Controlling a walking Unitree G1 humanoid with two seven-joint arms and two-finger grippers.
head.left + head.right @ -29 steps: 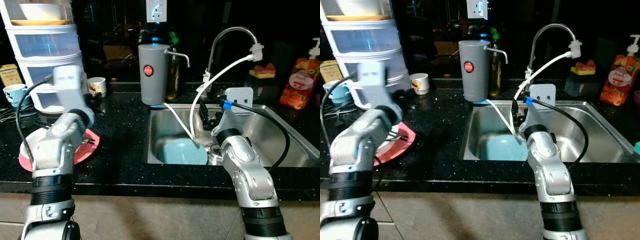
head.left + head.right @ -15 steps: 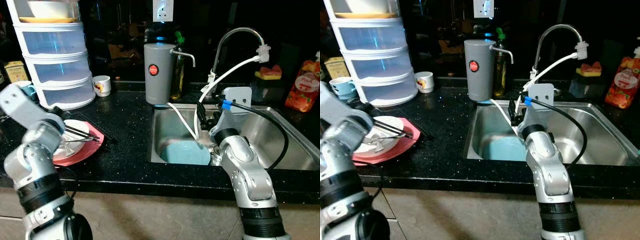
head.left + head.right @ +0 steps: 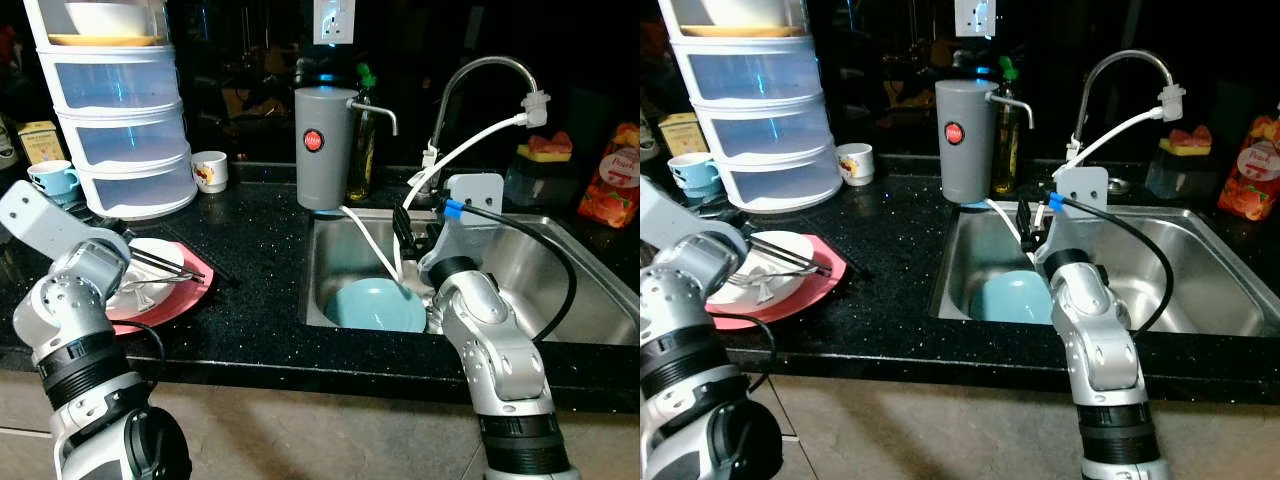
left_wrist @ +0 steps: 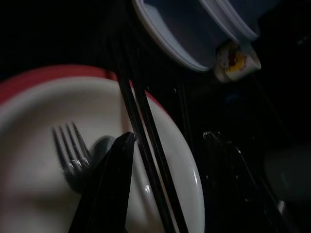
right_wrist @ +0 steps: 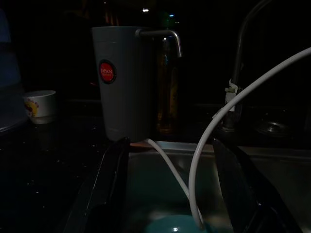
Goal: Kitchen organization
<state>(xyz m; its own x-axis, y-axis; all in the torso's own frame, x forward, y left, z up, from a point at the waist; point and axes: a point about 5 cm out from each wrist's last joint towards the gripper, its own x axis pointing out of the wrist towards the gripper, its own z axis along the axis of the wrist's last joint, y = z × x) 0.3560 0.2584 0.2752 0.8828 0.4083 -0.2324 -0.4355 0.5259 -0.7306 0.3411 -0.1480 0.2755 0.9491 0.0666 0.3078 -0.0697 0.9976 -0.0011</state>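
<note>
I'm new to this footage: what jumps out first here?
The steel sink with a light-blue bowl in it, the right gripper open above it. On the black counter to its left, the left gripper reaches over a white plate holding a fork on a red plate.

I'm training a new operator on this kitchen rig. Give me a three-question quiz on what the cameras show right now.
1. True or false: the light blue plate lies inside the sink.
2. Multiple choice: what rests on the white plate by the left gripper? A) a sponge B) a fork and black chopsticks C) a mug
3. Short answer: what does the white plate sit on?

Key
1. True. It lies at the sink's left end, beside the right gripper.
2. B. The fork and chopsticks lie on it.
3. A red plate on the black counter.
</note>
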